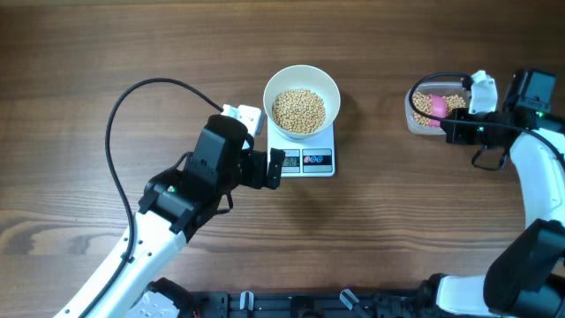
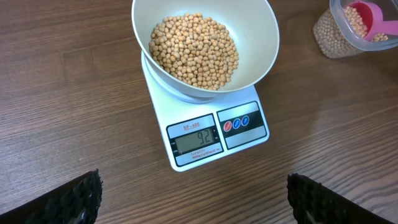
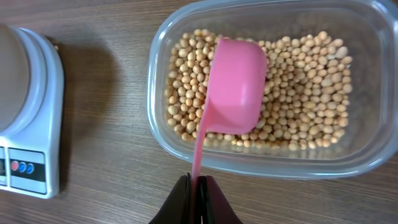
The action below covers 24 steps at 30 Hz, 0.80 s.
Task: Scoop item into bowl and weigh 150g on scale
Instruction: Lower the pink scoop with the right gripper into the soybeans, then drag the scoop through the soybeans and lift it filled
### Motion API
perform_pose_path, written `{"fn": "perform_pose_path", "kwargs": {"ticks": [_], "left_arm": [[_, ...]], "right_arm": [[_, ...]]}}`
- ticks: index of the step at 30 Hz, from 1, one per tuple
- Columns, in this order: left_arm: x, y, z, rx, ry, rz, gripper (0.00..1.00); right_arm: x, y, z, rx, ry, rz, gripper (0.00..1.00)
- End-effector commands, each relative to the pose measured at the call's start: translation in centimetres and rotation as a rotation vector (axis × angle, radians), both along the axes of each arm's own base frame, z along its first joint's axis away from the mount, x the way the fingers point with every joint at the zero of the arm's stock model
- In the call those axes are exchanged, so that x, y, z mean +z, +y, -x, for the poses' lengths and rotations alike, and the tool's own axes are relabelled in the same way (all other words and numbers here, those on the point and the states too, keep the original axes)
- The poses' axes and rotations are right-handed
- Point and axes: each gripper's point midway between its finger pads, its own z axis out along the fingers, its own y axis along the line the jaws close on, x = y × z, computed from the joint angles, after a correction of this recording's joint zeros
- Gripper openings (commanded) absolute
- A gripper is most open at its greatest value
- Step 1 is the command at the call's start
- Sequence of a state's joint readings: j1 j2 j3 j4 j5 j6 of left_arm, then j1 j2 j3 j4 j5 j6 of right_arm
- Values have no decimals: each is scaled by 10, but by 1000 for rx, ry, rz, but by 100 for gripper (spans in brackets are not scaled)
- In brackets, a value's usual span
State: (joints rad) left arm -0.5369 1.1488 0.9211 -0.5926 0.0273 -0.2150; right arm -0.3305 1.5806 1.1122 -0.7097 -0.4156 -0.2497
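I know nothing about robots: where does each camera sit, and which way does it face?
Overhead: fixed above the table, looking straight down on the bowl of beans on the scale and the tub; left arm and right arm show.
Left wrist: on the left arm, facing forward and down at scale and bowl; the left gripper shows, open.
Right wrist: on the right arm, facing down into the tub; the right gripper shows, shut on the pink scoop.
Shared: both wrist views show scale, tub and scoop.

High up, we look straight down on the whole table [image 1: 88, 53]. Our left wrist view tilts down at the nearby scale [image 2: 211, 134]; our right one peers close into the clear tub [image 3: 280, 163]. All show the scale.
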Motion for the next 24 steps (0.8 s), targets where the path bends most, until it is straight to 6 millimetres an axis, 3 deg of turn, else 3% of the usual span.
{"fn": "perform_pose_path", "kwargs": {"ticks": [1, 7, 18, 24], "left_arm": [[3, -4, -1, -11, -1, 7, 100], [3, -4, -1, -11, -1, 7, 100], [3, -4, -1, -11, -1, 7, 100], [3, -4, -1, -11, -1, 7, 100]], "right_arm": [[-7, 14, -2, 12, 23, -101, 4], [-8, 14, -3, -4, 28, -126, 4], [4, -21, 3, -133, -16, -272, 4], [1, -17, 7, -139, -9, -353, 4]]}}
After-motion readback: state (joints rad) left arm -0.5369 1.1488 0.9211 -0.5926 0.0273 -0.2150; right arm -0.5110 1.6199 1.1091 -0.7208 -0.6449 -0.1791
